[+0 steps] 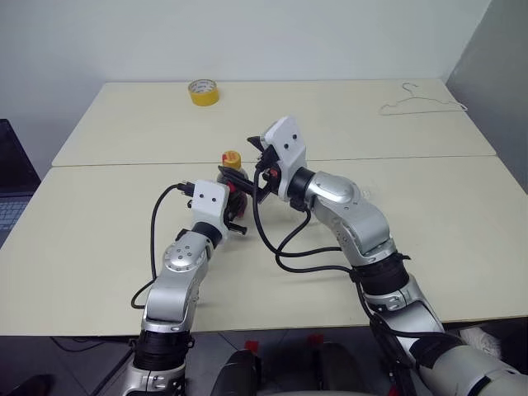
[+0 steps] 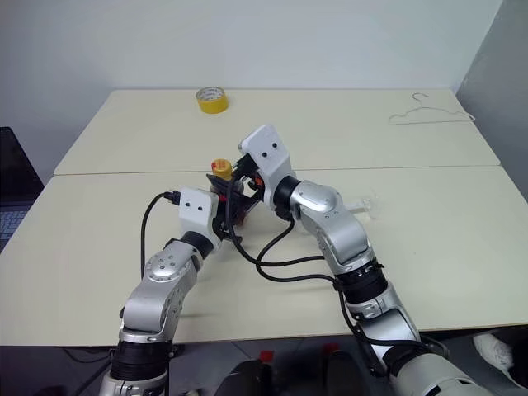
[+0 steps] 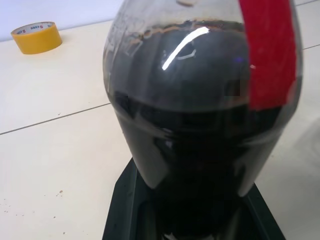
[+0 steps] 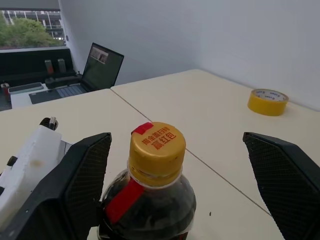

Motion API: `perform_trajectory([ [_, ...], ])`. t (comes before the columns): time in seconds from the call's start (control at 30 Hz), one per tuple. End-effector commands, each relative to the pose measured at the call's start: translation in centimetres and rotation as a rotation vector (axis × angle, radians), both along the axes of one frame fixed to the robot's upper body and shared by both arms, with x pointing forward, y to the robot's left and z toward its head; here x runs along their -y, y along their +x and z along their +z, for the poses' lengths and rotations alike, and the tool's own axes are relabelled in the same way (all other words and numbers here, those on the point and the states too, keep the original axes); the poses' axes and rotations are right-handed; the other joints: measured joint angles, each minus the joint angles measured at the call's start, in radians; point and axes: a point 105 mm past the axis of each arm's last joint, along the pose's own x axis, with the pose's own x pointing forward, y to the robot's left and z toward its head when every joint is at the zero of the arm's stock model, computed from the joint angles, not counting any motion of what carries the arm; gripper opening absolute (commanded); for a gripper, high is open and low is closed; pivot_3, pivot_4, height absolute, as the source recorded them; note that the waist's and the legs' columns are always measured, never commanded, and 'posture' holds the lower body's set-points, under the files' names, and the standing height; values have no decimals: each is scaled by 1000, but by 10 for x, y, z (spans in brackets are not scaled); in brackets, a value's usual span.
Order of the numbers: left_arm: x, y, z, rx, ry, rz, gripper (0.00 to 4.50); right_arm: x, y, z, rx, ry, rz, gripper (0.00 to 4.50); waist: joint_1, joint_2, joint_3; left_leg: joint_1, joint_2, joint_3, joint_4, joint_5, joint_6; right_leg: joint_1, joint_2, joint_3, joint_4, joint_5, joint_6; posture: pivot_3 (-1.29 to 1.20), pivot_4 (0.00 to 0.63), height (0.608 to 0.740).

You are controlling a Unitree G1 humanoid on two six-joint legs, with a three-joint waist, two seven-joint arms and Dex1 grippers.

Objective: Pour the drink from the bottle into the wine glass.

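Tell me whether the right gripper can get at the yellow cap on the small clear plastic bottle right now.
Probably yes. The right gripper is open with its fingers either side of the yellow cap, nothing between them, while the left gripper holds the bottle.

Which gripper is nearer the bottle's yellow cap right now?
Right. The right gripper has its open jaws on either side of the yellow cap; the left gripper is shut lower down on the bottle.

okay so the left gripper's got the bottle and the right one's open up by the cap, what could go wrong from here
1. The yellow cap is on, and the open right gripper straddles it off-centre, so closing may push the bottle sideways in the left gripper.
2. The drink fills most of the bottle; a jolt while uncapping could spill it on the table.
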Motion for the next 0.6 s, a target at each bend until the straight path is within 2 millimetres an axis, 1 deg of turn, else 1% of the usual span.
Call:
perform_trajectory([
  [0.03,5,-2,21,80,-5,-24,632,2,0,13,51,25,-20,4500,0,0,0,0,0,0,0,0,0,0,0,0,0,0,0,0,150,740],
  [0.3,5,-2,20,78,-4,-24,632,7,5,13,41,34,-53,4500,0,0,0,0,0,0,0,0,0,0,0,0,0,0,0,0,150,740],
  [0.47,5,-3,19,76,-5,-23,632,14,6,13,28,46,-67,4500,0,0,0,0,0,0,0,0,0,0,0,0,0,0,0,0,150,740],
  [0.6,4,-3,19,75,-4,-22,631,24,4,11,19,47,-80,4500,0,0,0,0,0,0,0,0,0,0,0,0,0,0,0,0,150,740],
])
